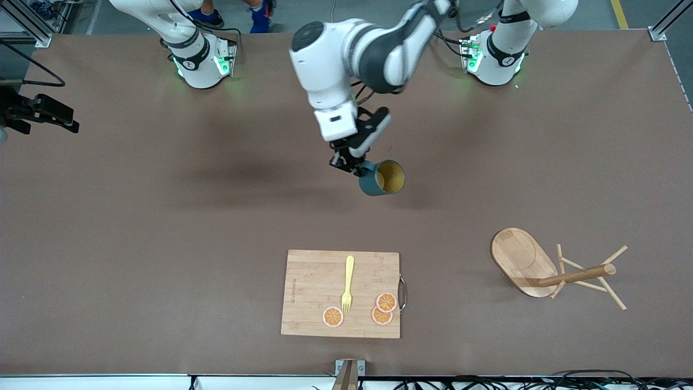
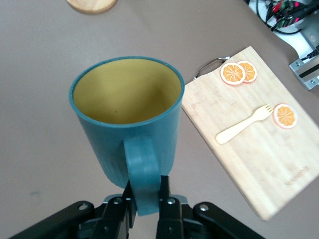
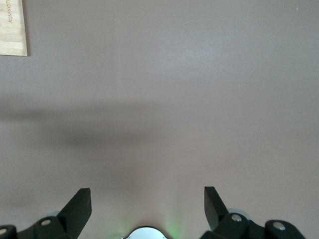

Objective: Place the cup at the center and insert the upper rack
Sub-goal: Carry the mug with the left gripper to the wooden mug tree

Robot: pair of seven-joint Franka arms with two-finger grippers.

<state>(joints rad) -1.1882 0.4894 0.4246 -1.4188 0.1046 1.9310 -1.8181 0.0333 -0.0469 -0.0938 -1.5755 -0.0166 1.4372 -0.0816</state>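
A: Cup [image 1: 382, 177] status?

B: One cup, held off the table over the bare middle of the table [image 1: 162, 216]. It is tipped, so its long axis leans well off vertical and the mustard-yellow mouth faces up and toward the front camera. The left gripper [image 2: 146, 201] is clamped narrow on the cup's handle, one finger on each side, as the left wrist view shows.

A: Upper rack [image 1: 552, 271]?

B: One rack, lying on its side near the left arm's end of the table, nearer the front camera than the cup. The oval base stands on edge; the central post runs roughly level, away from the base toward that end of the table. Thin pegs fan out around the post. Exact peg count uncertain.

A: Right gripper [image 3: 147, 204]?

B: Fingers spread wide, holding nothing, over bare tabletop. That arm waits.

A: Other items, counted?

B: One cutting board [image 1: 314, 303], nearer the front camera than the cup. On it lie one yellow fork [image 1: 347, 283], tines toward the front camera, and three orange slices [image 1: 385, 301]; two of these overlap.
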